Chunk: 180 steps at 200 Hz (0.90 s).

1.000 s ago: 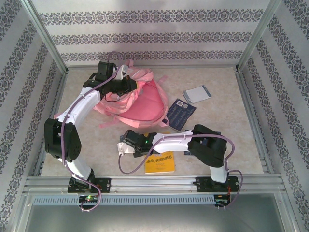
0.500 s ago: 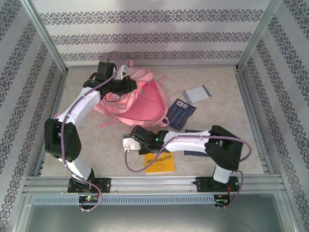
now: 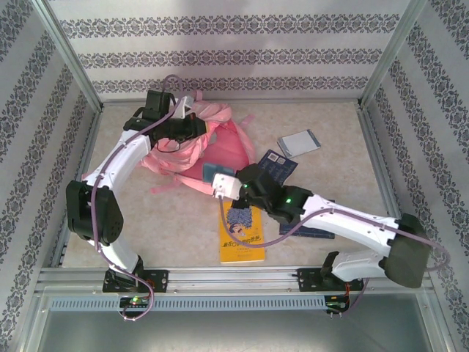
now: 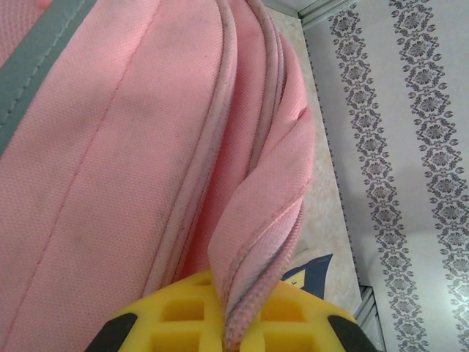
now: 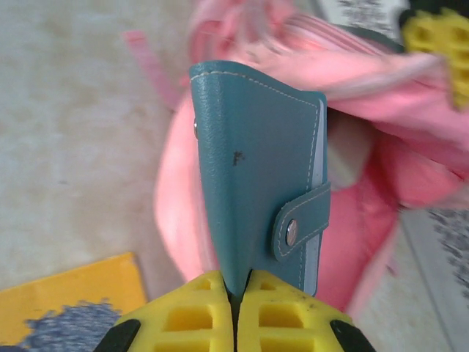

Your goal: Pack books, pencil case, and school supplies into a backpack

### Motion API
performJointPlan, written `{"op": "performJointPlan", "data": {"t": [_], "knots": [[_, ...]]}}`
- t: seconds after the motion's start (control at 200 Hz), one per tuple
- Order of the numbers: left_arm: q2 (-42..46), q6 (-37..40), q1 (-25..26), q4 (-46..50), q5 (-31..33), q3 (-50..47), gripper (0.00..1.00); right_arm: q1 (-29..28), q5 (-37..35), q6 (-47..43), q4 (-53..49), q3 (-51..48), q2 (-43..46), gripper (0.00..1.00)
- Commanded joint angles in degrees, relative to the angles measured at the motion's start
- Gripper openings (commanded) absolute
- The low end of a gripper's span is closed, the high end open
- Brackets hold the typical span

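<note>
Pinching the teal case mid-frame, the right gripper is closed on it — the left gripper apparently nips a backpack fold

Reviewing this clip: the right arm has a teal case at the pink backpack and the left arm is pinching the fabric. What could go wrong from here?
1. The right gripper pinches the teal case by one edge only, so most of it stands free. It could pivot or slip if it touches the bag.
2. The left gripper holds just a thin fold of the backpack. If that fold pulls out, the fabric may drop and block the case.
</note>
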<state>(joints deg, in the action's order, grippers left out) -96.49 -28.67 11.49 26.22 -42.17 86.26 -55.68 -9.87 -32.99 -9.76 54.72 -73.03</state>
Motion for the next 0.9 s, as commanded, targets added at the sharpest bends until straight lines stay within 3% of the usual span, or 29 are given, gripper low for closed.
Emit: {"op": "performJointPlan", "data": {"t": [0.0, 0.33, 0.575, 0.894], "knots": [[3.25, 3.67, -0.94, 1.59, -1.95, 4.19, 0.00, 2.19, -5.06, -0.70, -0.73, 0.25, 0.11, 0.00], [3.62, 6.37, -0.01, 8.04, -4.16, 10.72, 0.00, 3.53, -15.17, -8.81, -0.24, 9.45, -13.81, 0.00], [3.13, 7.52, 0.51, 11.02, -6.23, 13.22, 0.00, 3.94, -23.75, -20.04, 7.78, 17.93, -28.33, 0.00], [3.85, 9.57, 0.90, 12.45, -7.98, 13.16, 0.00, 7.05, -23.85, -22.55, 4.80, 35.03, -44.82, 0.00]]}}
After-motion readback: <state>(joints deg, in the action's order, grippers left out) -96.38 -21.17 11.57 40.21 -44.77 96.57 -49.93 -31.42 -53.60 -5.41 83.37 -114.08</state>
